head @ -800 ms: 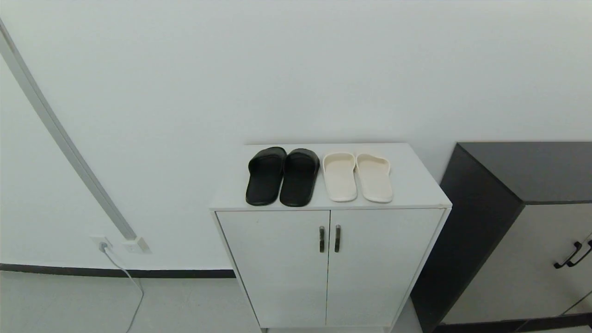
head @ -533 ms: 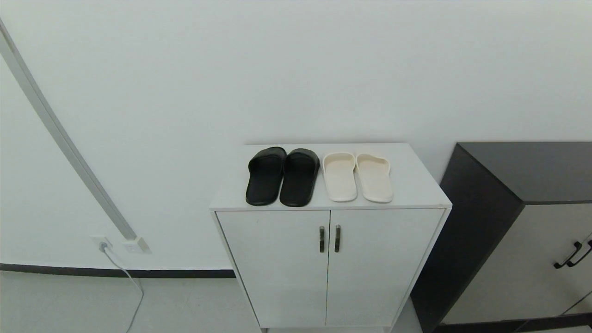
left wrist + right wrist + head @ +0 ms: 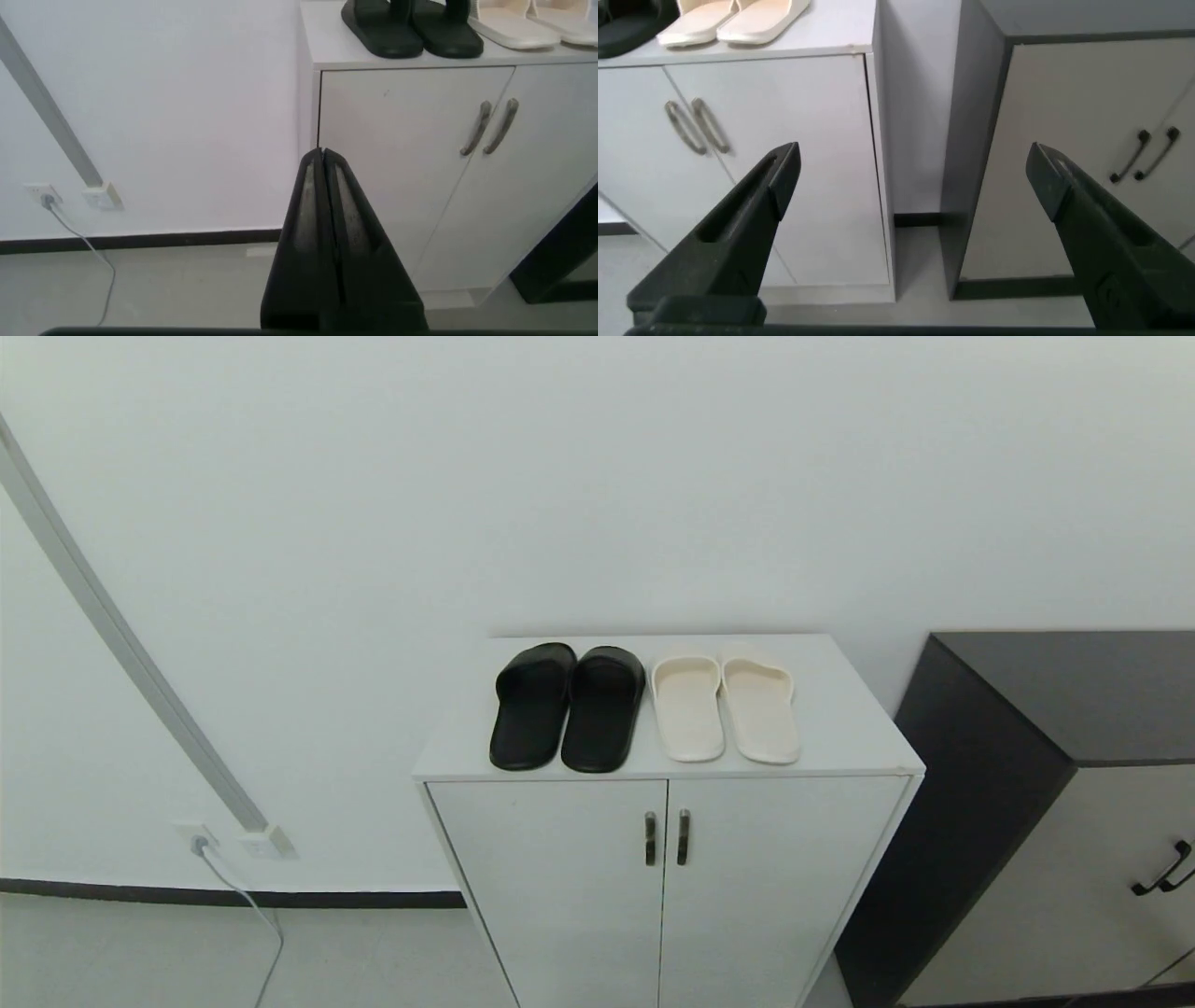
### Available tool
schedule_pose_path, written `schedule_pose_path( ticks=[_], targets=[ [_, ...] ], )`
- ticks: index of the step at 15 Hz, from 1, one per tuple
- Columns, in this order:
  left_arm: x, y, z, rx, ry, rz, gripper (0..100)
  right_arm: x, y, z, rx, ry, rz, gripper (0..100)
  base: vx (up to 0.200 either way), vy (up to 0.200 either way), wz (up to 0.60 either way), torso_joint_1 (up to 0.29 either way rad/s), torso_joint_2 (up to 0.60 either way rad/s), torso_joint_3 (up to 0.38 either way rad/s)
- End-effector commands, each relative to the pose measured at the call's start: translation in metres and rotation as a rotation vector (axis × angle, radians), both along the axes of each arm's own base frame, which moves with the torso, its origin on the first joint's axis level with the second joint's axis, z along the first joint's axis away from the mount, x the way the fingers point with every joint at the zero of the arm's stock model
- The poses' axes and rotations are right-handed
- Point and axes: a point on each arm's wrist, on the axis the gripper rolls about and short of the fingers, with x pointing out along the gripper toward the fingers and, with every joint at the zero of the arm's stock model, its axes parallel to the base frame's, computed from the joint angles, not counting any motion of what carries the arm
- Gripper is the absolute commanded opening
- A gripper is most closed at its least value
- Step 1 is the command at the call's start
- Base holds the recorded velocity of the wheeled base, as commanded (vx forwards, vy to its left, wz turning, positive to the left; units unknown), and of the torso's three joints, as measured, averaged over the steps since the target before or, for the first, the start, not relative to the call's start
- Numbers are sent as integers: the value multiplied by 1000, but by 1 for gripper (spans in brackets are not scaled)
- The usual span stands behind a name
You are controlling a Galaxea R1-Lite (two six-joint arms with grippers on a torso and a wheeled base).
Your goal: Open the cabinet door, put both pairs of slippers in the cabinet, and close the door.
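- While both doors of the white two-door cabinet are sitting shut, its dark bar handles are meeting at the middle seam.
- On that cabinet's top, the pair of black rubbery strap slides is lying just beside the pair of cream moulded slippers.
- I am holding my left gripper clenched on nothing, low before the cabinet's left door.
- I am holding my right gripper released wide, facing the cabinet's right edge.

It looked like a plain hallway corner, home-style: a white cabinet stood against a bare wall, with black slippers and cream slippers on top. A dark cabinet stood beside it, and there were wall sockets, a cable duct and dark skirting.
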Motion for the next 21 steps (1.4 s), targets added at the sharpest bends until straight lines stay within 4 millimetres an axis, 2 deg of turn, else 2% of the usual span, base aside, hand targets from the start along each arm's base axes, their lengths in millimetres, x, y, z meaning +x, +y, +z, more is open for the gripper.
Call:
schedule_pose_path(
  ticks=[1, 5, 7, 8, 9, 10, 11, 14, 16, 18, 21],
  targets=[
    [0, 0, 0, 0, 2, 2, 0, 0, 0, 0, 0, 1, 0, 100, 200, 0, 0, 12, 7, 2],
    [0, 0, 0, -1, 2, 0, 0, 0, 0, 0, -9, 1, -9, 100, 50, 0, 0, 1, -1, 1],
    [0, 0, 0, 0, 3, 0, 0, -1, -2, 5, 37, -34, -97, 100, 0, 0, 0, 0, 0, 0],
    [0, 0, 0, 0, 2, 0, 0, -7, -2, 38, 100, -157, -75, 100, 0, 0, 0, 0, 0, 0],
    [0, 0, 0, 2, 2, 0, 0, -7, -3, 79, 143, -177, -52, 100, 0, 0, 0, 0, 0, 0],
    [0, 0, 0, 0, 2, 0, 0, 1, -2, 95, 137, -104, -8, 100, 0, 0, 0, 0, 0, 0],
    [0, 0, 0, -1, 2, 0, 0, 13, 1, 99, 115, -7, 91, 100, 0, 0, 0, 0, 0, 0],
    [0, 0, 0, -1, 2, 0, 0, 65, 6, 114, -3, 218, 205, 100, 0, 0, 0, 0, 0, 0],
    [0, 0, 0, 2, 2, -3, 0, 102, 19, 130, 64, 329, 298, 100, 0, 0, 0, 0, 0, 0],
    [0, 0, 0, 3, 2, -3, 0, 127, 43, 141, 117, 392, 303, 100, 0, 0, 0, 0, 0, 0],
    [0, 0, 0, 0, 3, -6, 0, 147, 96, 147, 150, 392, 318, 100, 0, 0, 0, 0, 0, 0]
  ],
)
